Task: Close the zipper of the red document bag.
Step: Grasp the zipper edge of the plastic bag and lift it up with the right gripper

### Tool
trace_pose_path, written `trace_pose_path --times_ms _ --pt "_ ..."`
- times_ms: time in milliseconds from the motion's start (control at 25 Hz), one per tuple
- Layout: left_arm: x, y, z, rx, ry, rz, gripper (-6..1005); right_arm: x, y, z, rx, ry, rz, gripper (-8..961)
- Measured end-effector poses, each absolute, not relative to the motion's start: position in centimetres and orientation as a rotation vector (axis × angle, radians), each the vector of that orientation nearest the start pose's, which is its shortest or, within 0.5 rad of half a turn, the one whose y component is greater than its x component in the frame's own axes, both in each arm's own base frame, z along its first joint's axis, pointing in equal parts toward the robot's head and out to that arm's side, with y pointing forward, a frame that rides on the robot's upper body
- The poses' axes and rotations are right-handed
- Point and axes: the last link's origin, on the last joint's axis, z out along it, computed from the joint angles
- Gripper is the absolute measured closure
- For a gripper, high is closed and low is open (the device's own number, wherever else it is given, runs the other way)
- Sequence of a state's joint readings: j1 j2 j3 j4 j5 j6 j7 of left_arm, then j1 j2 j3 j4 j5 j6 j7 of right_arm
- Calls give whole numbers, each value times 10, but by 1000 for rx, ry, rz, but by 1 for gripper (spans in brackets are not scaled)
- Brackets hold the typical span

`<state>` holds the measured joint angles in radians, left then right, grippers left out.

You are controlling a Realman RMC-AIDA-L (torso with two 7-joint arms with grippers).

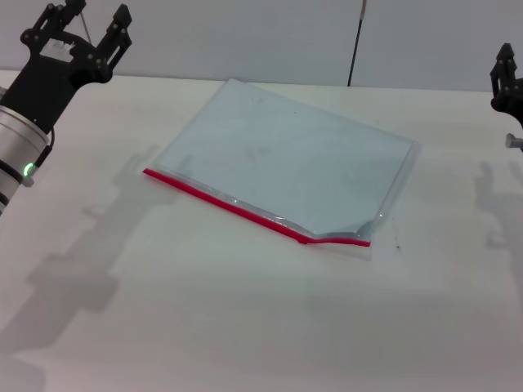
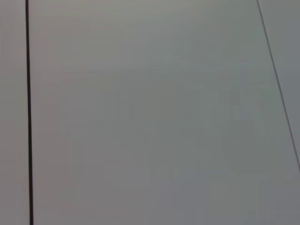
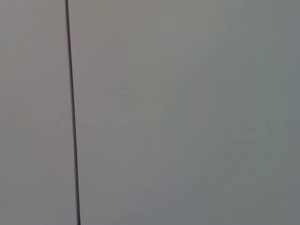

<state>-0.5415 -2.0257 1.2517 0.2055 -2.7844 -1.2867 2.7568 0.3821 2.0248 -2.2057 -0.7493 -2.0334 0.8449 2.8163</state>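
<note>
The red document bag (image 1: 286, 155) lies flat on the white table in the head view, a translucent pale blue-grey pouch turned at an angle. Its zipper (image 1: 245, 211) is a thin red strip along the near long edge, with a kink near its right end. My left gripper (image 1: 86, 20) is raised at the far left corner, well clear of the bag, its fingers spread open and holding nothing. My right gripper (image 1: 505, 77) shows only partly at the right edge, away from the bag. Both wrist views show only a plain grey wall.
The white table (image 1: 245, 327) stretches wide around the bag. A dark vertical line (image 1: 357, 41) runs down the grey wall behind it.
</note>
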Motion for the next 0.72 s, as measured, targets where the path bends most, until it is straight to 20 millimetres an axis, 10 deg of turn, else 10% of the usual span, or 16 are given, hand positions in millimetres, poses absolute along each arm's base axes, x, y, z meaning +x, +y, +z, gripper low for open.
trace_pose_path --times_ms 720 --pt "-279 386 36 -1702 -334 -910 325 253 375 -19 -1530 608 700 516"
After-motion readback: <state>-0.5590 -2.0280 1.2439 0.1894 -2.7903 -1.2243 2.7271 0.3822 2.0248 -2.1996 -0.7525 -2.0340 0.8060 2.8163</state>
